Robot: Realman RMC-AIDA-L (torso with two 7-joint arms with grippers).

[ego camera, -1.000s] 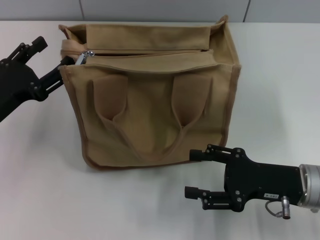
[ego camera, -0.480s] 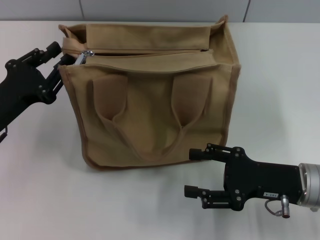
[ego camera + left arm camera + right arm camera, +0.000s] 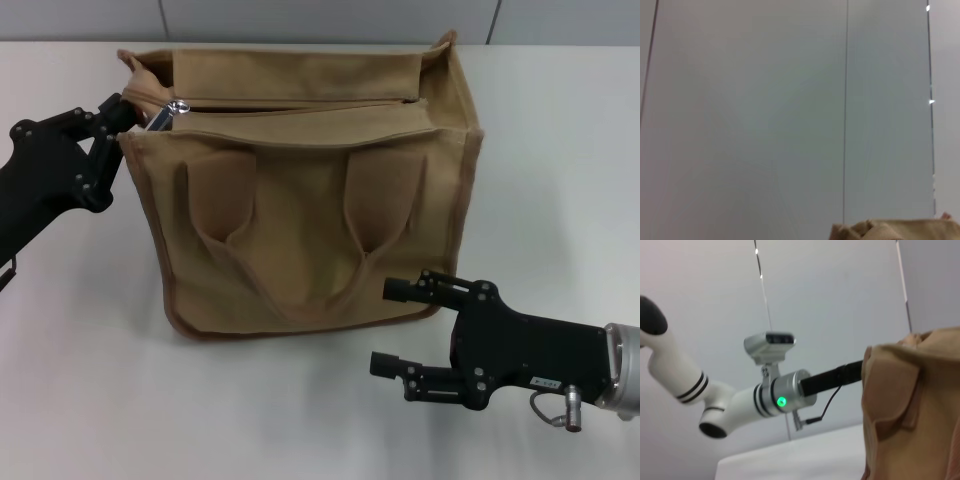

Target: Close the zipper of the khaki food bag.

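My left gripper [image 3: 128,112] has moved in to the zipper [image 3: 300,105] pull; I can't tell its grip. My right gripper [image 3: 392,326] sits open, holding nothing, by the khaki food bag [image 3: 300,200].

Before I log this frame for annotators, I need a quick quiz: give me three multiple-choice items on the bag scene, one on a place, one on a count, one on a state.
1. Where is the silver pull tab?
A. bag's left end
B. bag's right end
C. midway

2. How many loop handles show on the khaki food bag's front?
A. one
B. two
C. four

3. The right gripper is:
A. shut on a handle
B. open, holding nothing
C. out of view

Answers: 1 A, tab sits beside the left gripper; 2 A, one loop hangs in front; 3 B, fingers apart near the bag's lower right corner.
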